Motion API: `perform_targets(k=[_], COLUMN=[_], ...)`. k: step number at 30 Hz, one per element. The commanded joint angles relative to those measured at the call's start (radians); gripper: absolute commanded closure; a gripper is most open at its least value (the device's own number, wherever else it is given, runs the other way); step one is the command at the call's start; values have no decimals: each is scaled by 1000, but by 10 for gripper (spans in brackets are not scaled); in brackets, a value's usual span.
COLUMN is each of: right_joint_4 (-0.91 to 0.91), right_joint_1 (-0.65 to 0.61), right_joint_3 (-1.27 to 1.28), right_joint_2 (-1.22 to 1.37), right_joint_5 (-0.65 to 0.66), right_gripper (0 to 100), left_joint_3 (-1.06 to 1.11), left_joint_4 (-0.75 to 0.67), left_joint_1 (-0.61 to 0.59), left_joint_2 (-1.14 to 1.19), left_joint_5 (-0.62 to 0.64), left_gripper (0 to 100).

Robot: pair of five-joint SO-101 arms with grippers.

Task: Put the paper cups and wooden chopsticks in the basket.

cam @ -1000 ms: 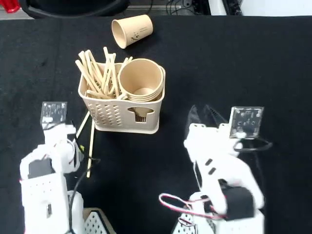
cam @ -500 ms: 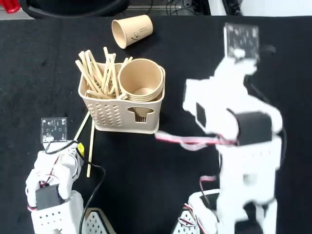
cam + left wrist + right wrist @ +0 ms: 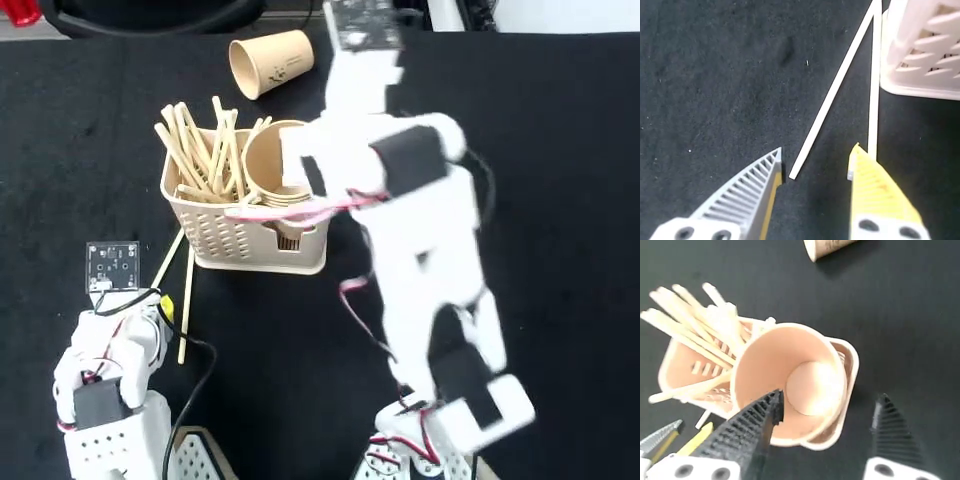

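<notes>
Left jaws: they are standing open and holding nothing, low over the desk [image 3: 90, 120] at the near left. The near ends of the two loose chopsticks [image 3: 831, 95] are lying close to the gap between the tips.
Right jaws: they are gaping wide and empty above the stacked cups [image 3: 805, 385] in the basket [image 3: 235, 235], and the arm is stretching across the basket toward the far edge.
Fallen cup [image 3: 270, 62]: it is lying on its side on the desk beyond the basket, apart from it, with its mouth turned to the left.
Bundle of chopsticks [image 3: 200, 150]: it is leaning in the left part of the basket, beside the stacked cups.
Step in hand: I am judging that the stacked cups are the right arm's target, while the left arm is waiting at the two loose chopsticks.
Doing it well: the right jaws are needing enough height to pass the cup rims and the stick tips. At the stacked cups, one jaw inside the mouth and one outside is probably giving the surest hold. The squeeze should be gentle, because paper is crushing easily.
Risks: the stacked cups may shift when one jaw touches them first. The basket looks light and may slide if the arm brushes it.
Loose chopsticks: they are lying thin and flat beside the basket wall, so the left jaws must go down almost to the desk.
</notes>
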Motion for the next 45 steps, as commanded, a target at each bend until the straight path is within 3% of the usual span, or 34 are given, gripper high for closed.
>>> perform_targets(k=[1, 9, 15, 17, 21, 23, 29, 35, 45], right_joint_4=[31, 11, -158, -210, -296, -311, -192, -41, -18], right_joint_1=[-17, 25, 129, 132, 130, 135, 170, 299, 493], right_joint_3=[-10, 104, 251, 305, 354, 344, 186, 36, -65], right_joint_2=[35, 44, 44, 44, 44, 39, 44, 56, 260], right_joint_5=[-6, 55, 57, 57, 54, 51, 51, 81, 138], right_gripper=[691, 691, 697, 753, 976, 967, 987, 987, 987], left_joint_3=[-4, -4, -4, -4, -2, -2, -2, -2, -2], left_joint_4=[0, 2, 2, 2, 2, 2, 2, 2, 2], left_joint_1=[1, 2, 2, 2, 2, 2, 2, 2, 2], left_joint_2=[-6, -6, -6, -6, -6, -6, -6, -6, -6], left_joint_5=[-25, -28, -28, -28, -29, -29, -29, -29, -29], left_gripper=[782, 783, 783, 783, 783, 783, 783, 783, 782])
